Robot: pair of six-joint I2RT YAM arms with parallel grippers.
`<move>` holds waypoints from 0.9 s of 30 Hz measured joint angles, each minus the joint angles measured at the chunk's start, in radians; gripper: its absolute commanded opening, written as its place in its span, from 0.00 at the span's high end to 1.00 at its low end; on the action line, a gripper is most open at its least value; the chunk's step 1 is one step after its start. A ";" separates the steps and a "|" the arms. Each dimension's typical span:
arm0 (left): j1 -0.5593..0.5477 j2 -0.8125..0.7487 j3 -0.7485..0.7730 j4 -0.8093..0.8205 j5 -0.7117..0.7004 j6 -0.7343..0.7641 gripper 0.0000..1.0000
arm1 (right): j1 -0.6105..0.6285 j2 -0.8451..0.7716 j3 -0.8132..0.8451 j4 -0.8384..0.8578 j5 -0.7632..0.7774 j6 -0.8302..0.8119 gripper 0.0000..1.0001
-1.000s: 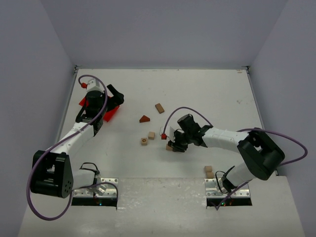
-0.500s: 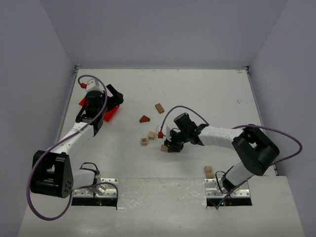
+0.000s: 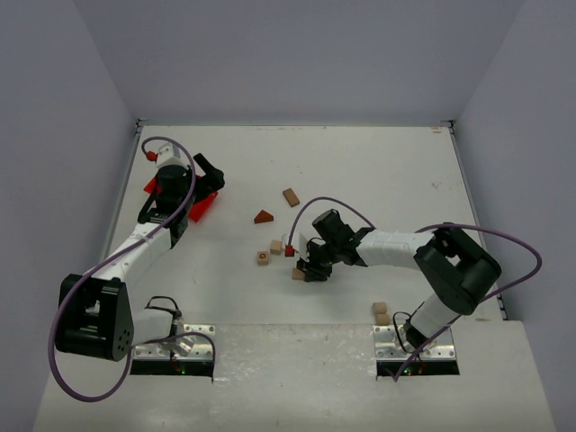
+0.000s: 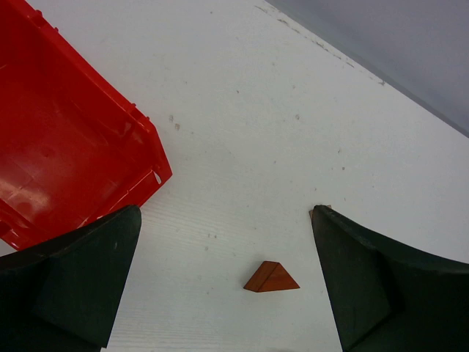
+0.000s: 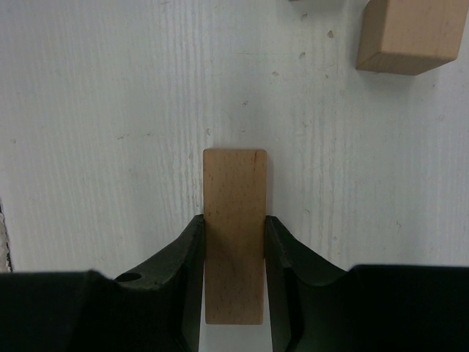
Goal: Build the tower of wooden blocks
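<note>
**Between the right pincer's fingers: one pale plank, low over the desk**

In the right wrist view I see the right pincer (image 5: 234, 224) closed on a pale tan plank (image 5: 234, 187), one finger pressed to each long side. The plank's far end sticks out ahead of the fingertips over the white desk (image 5: 110, 110). Whether it touches the desk I cannot tell. Ahead of this pincer and to its right lies a light cube (image 5: 410, 33), well apart from the plank.

From above, the right pincer (image 3: 309, 268) sits near the middle of the desk (image 3: 378, 162) with the plank (image 3: 298, 274) at its tip. The cube (image 3: 275, 246) lies just beyond it.

My left pincer (image 4: 227, 213) is spread wide and grips nothing. Between its fingers and slightly toward the wrist, the dark reddish-brown roof piece (image 4: 271, 277) lies on the desk, touching neither finger. The red bin (image 4: 66, 147) lies ahead of the left finger.
</note>
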 measured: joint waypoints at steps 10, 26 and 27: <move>0.000 0.000 0.000 0.000 -0.001 0.000 0.00 | 0.010 0.000 0.000 0.001 0.005 -0.009 0.34; 0.000 -0.093 0.000 0.002 0.048 0.000 0.00 | 0.008 -0.116 0.119 -0.068 0.149 0.007 0.01; 0.000 -0.104 0.000 0.002 0.063 0.000 0.00 | 0.006 -0.136 0.136 -0.072 0.161 0.012 0.01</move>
